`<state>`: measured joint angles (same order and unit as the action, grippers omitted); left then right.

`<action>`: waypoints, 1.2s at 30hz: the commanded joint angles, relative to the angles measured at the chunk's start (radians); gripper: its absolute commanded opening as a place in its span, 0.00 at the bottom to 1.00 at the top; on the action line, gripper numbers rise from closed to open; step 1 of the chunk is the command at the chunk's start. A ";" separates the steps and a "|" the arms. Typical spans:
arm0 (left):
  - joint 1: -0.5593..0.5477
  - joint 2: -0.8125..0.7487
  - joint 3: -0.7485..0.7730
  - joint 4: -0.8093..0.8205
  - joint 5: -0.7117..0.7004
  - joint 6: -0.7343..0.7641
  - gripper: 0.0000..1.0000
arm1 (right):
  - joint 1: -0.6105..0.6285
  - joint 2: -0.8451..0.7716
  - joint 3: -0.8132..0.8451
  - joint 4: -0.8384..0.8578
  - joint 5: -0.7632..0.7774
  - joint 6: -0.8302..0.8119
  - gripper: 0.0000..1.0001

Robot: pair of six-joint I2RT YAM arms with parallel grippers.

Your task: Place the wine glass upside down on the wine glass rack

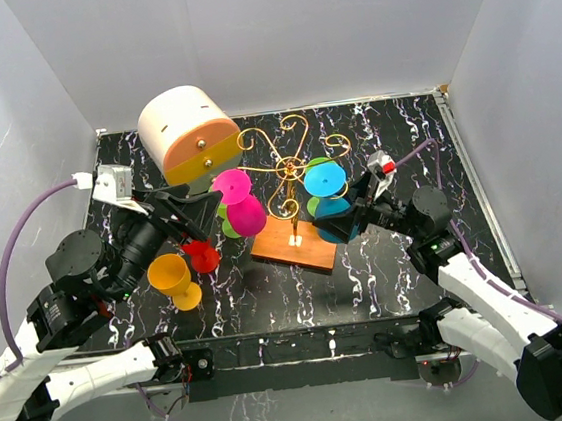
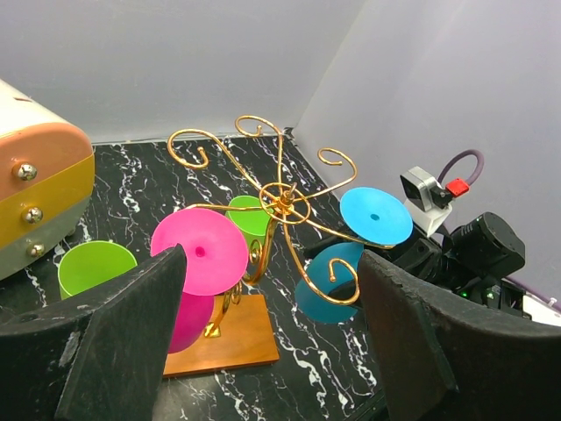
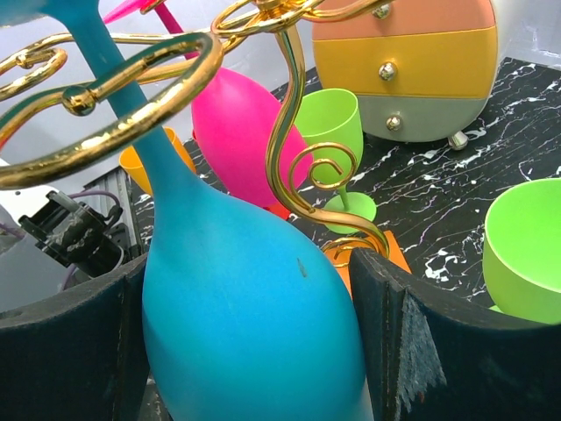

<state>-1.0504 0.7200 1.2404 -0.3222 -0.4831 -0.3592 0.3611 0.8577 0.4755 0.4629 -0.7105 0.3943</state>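
Hang step looks near done: blue wine glass (image 3: 245, 351) inverted, stem in wine glass rack (image 2: 280, 203) scroll, upper left of right wrist view. Bowl clasped by right gripper (image 3: 250, 281); left gripper (image 2: 272, 289) spread, empty. Next: release, back out gently.

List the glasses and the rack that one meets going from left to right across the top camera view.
Yellow glass → red glass → pink glass → wire rack → blue glass.
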 commanded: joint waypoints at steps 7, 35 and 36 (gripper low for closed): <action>-0.004 -0.001 0.007 0.000 -0.014 0.012 0.78 | 0.005 -0.107 0.003 0.006 0.021 -0.035 0.47; -0.003 -0.031 -0.080 -0.121 -0.124 -0.047 0.78 | 0.005 -0.068 0.021 -0.129 0.174 -0.061 0.76; -0.003 -0.031 -0.085 -0.142 -0.146 -0.061 0.78 | 0.005 -0.072 0.022 -0.134 0.176 -0.061 0.78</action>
<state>-1.0504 0.6968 1.1759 -0.3897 -0.5480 -0.3794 0.3630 0.7937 0.4603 0.3389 -0.5484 0.3523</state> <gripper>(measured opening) 0.775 0.759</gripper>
